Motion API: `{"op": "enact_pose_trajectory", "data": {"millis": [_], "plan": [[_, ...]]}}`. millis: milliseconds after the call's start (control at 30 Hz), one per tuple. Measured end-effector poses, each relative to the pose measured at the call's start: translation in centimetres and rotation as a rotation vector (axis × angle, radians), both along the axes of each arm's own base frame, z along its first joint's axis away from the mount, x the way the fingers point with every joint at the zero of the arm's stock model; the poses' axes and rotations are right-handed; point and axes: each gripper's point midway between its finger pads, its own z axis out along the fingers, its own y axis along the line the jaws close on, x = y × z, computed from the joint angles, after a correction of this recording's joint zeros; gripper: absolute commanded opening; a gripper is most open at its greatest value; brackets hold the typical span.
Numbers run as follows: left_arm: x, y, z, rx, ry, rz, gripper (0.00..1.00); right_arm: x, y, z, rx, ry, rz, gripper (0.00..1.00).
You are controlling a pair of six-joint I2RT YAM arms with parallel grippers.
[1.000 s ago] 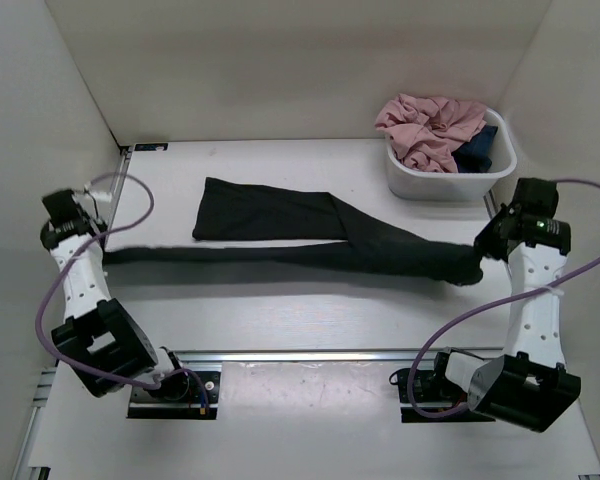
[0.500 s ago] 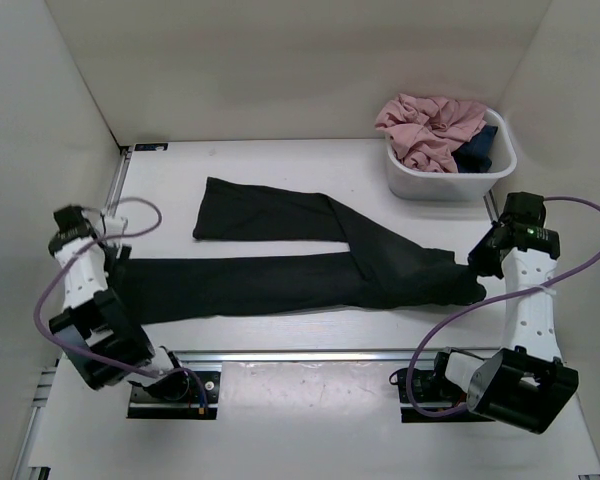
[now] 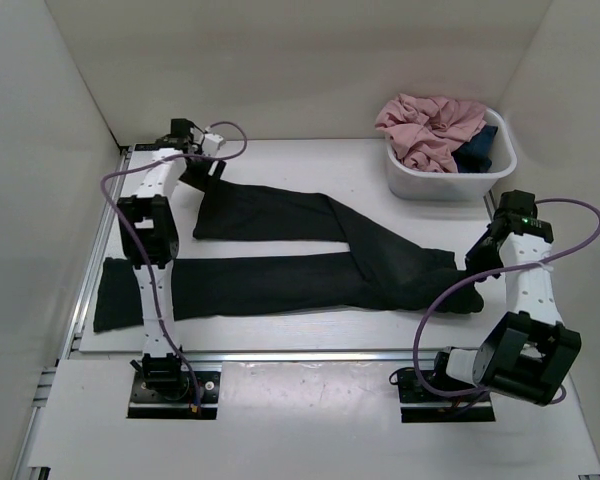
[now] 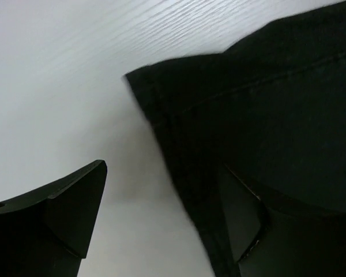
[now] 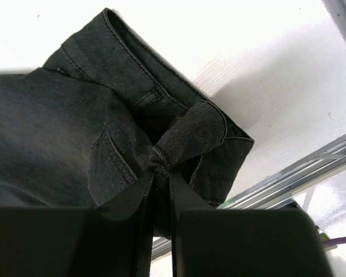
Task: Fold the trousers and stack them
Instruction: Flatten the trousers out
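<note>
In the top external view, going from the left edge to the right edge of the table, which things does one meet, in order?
trousers' near cuff → left gripper → white tub. The right gripper is left out, because it overlaps the tub's span.

The trousers (image 3: 310, 265) are lying spread across the desk (image 3: 280, 165), waist to the right and both legs running left. The near leg is reaching the desk's left edge, passing under the left arm; the far leg is ending short of it, behind the near one. The left gripper (image 4: 161, 202) is hanging over the far leg's end at the back left, one finger above the cloth and the other above bare desk. The right gripper (image 5: 161, 173) is sitting at the waist on the right, pinching a fold of the waistband. A bin (image 3: 420, 185) is standing at the back right corner, with a heap of clothes (image 3: 430, 125) lying in it.
</note>
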Motion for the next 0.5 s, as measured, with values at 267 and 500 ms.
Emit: {"op": "enact_pose_trajectory", "data": {"millis": [267, 500], "plan": [[1.0, -2.6, -5.4, -0.172, 0.072, 0.026, 0.93, 0.1, 0.0, -0.9, 0.010, 0.034, 0.000, 0.00], [1.6, -4.0, -5.5, -0.234, 0.050, 0.004, 0.91, 0.1, 0.0, -1.0, 0.011, 0.040, 0.000, 0.00]]}}
